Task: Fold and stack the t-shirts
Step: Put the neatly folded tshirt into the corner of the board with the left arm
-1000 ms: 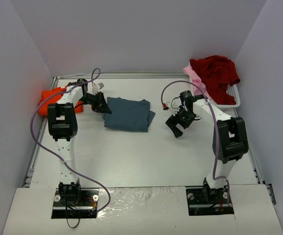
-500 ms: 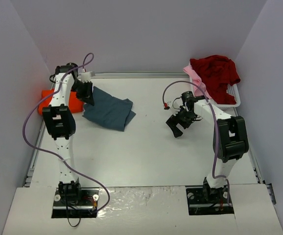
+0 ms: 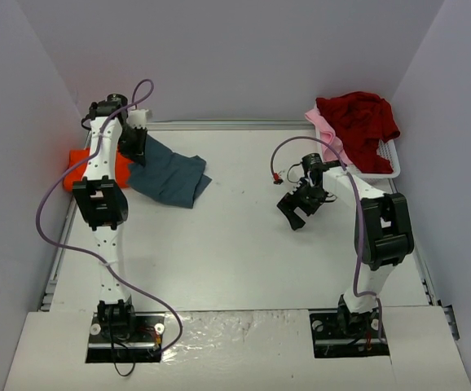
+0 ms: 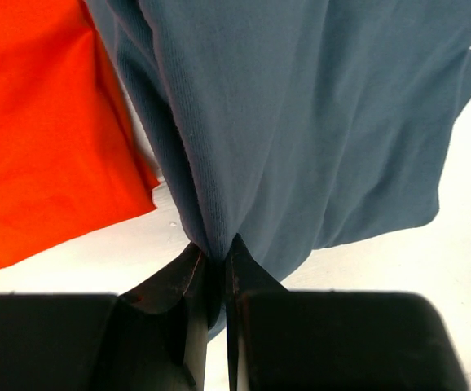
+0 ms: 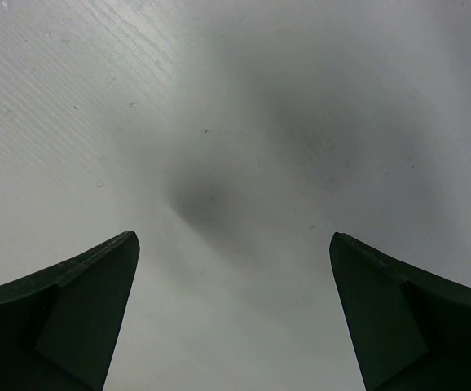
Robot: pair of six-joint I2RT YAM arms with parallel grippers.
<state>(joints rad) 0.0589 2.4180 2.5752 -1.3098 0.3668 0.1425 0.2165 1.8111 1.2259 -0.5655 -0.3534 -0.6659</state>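
Observation:
My left gripper (image 3: 134, 147) (image 4: 216, 248) is shut on an edge of the folded slate blue-grey t-shirt (image 3: 170, 175) (image 4: 317, 122) at the back left; the cloth hangs from the pinch and trails onto the table. Right beside it, to the left, lies the folded bright orange t-shirt (image 3: 77, 167) (image 4: 40, 130). The dark red t-shirt (image 3: 358, 122) is heaped on the white basket (image 3: 386, 167) at the back right, with the pale pink t-shirt (image 3: 327, 130) spilling over its left rim. My right gripper (image 3: 294, 213) (image 5: 234, 244) hovers open over bare table with nothing between its fingers.
Grey walls close in the table on three sides, and a metal rail (image 3: 64, 236) runs along its left edge. Purple cables (image 3: 52, 204) loop from both arms. The white tabletop (image 3: 244, 244) shows between the two arms.
My left gripper has carried the blue-grey t-shirt from the table's middle back and to the left, beside the orange t-shirt. The right arm has hardly moved.

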